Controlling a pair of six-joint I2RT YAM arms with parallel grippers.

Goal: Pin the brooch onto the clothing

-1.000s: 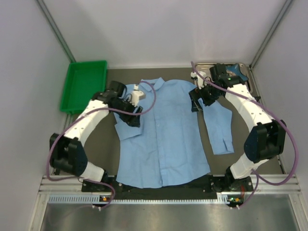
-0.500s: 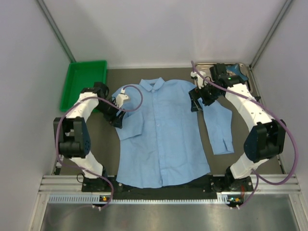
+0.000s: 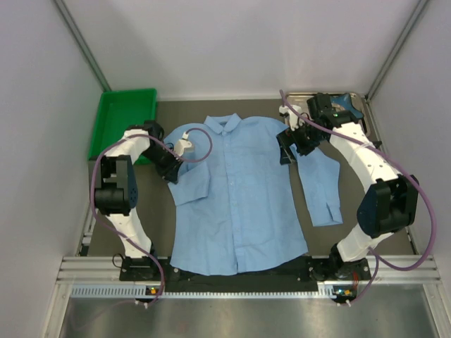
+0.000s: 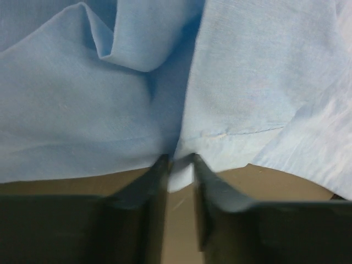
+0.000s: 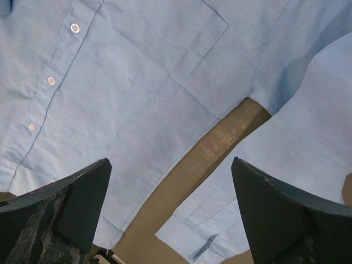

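Note:
The clothing (image 3: 239, 197), a light blue button-up shirt, lies flat on the dark mat with its collar at the far end. My left gripper (image 3: 171, 172) is low at the shirt's left sleeve. In the left wrist view its jaws (image 4: 179, 162) stand narrow, with a fold of the clothing's edge (image 4: 181, 176) pinched between the tips. My right gripper (image 3: 285, 151) hovers open over the gap between the shirt's body and its right sleeve. In the right wrist view its fingers (image 5: 169, 162) are spread wide above the chest pocket (image 5: 187, 60), holding nothing. The brooch is out of view.
A green bin (image 3: 123, 123) stands at the back left, just beyond the left arm. A metal tray (image 3: 359, 105) holding a blue thing sits at the back right behind the right arm. The right sleeve (image 3: 320, 186) stretches toward the near right.
The left arm has swung back toward the left and its gripper has come down on the shirt's left sleeve edge, its jaws narrowing onto the fabric. The right arm has stayed still.

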